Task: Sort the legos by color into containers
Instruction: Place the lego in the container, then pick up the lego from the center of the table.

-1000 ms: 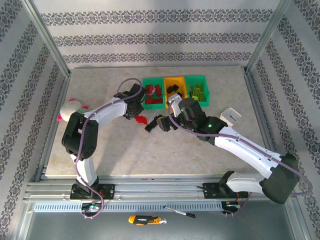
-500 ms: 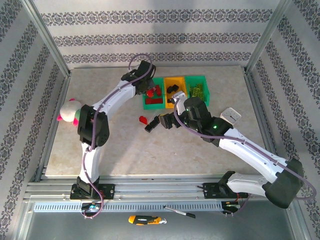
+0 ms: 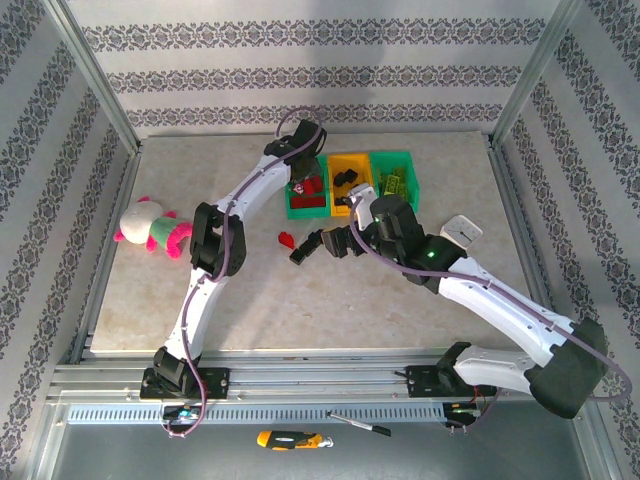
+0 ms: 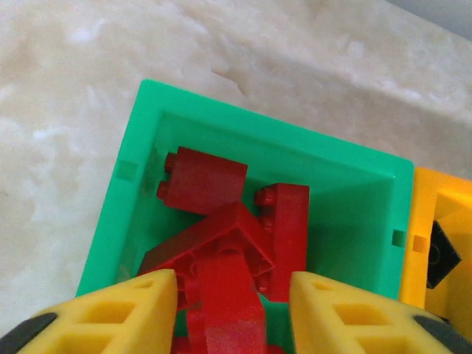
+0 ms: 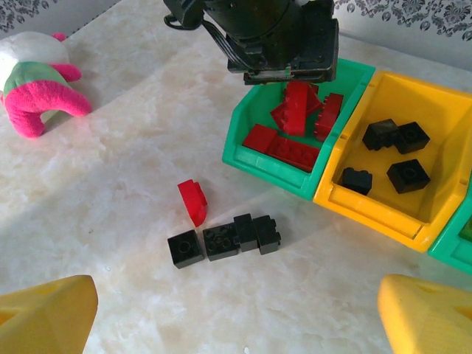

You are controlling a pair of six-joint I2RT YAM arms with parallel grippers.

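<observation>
Red bricks (image 4: pixel 203 181) lie heaped in the green bin (image 4: pixel 354 214) directly beneath the left gripper (image 4: pixel 233 295). Its yellow fingers (image 4: pixel 125 313) stand spread, with an upright red brick (image 4: pixel 221 317) in the space between them. A clear gap shows between that brick and the right-hand finger; on the other side I cannot tell whether they touch. Seen from the right wrist camera, the same brick hangs just below the left gripper, over the middle of the bin. A yellow bin (image 5: pixel 369 214) joins the green one on that gripper's right-hand side and holds black bricks (image 5: pixel 398 136); past it sits a second green bin (image 3: pixel 400 157) with lime bricks (image 3: pixel 392 183). The right gripper (image 5: pixel 237 302) has its fingers wide apart with nothing between them, over the pale stone-patterned table (image 5: pixel 110 184). Just ahead of it a row of black bricks (image 5: pixel 221 242) lies side by side on the table, and a loose red brick (image 5: pixel 193 201) stands just beside the row's far edge. The bins stand beyond these, and a plush toy (image 5: pixel 33 81) lies well off to that gripper's front left.
</observation>
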